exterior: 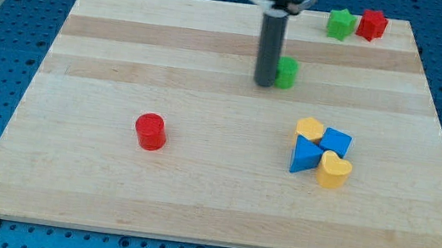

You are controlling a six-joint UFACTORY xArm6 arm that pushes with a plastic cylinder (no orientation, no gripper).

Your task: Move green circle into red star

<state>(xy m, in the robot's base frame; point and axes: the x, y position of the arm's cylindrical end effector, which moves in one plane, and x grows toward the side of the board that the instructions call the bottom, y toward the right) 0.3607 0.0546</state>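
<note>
red cylinder (151,131) alone, view's left | my tip (264,83) touching left side of green circle (286,73), upper centre | no fingers, bare rod | yellow/blue cluster (322,152) right-centre | green star (340,23) beside red star (373,24), top right, well apart from circle

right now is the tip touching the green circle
Touching. The camera view shows my tip pressed against the view's left side of the green circle, with no wood visible between them.
</note>
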